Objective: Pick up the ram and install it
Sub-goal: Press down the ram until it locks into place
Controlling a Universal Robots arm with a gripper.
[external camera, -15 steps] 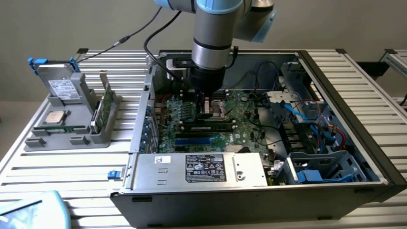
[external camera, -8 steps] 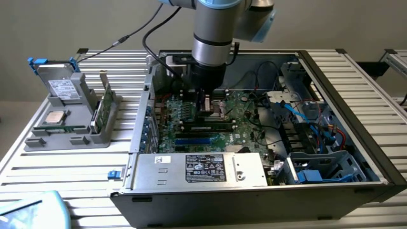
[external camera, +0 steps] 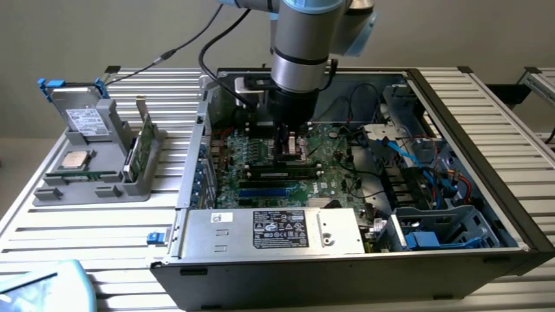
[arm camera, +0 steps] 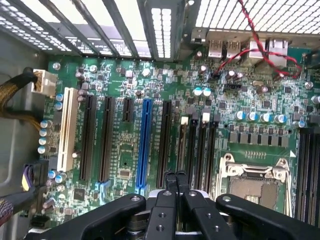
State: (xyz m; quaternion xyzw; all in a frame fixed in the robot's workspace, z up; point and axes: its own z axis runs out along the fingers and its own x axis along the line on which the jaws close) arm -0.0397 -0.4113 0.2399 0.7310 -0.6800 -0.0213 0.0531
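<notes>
Right now the gripper [external camera: 290,144] is down inside the open computer case [external camera: 485,195], its fingers [arm camera: 176,181] pressed together with nothing visible between them in the wrist view. It hangs from the grey arm [external camera: 303,45] just above the green motherboard [external camera: 260,156]. Directly below the fingertips in the exterior view, a long dark stick that looks like the ram [external camera: 282,173] lies seated in a slot on the motherboard, running across the board just beside the gripper. Whether its end clips are latched cannot be told.

In the wrist view the closed fingertips sit over a row of black memory slots [arm camera: 197,145], with a blue expansion slot [arm camera: 145,145] and a white expansion slot [arm camera: 66,127] further off on the motherboard, and the empty metal-framed processor socket [arm camera: 255,182] just beside the memory slots on the other side.

Around the motherboard, the silver power supply [external camera: 277,231] with its black label sits along the near edge of the case, and a bundle of blue and red cables [external camera: 433,175] fills the case towards the exterior view's right.

Outside the case, towards the exterior view's left, a grey parts holder [external camera: 95,188] stands on the slatted tabletop [external camera: 87,227]. It carries a square silver processor chip [external camera: 77,159], an upright green card with a metal bracket [external camera: 143,140] and a drive with blue clips [external camera: 82,107].
</notes>
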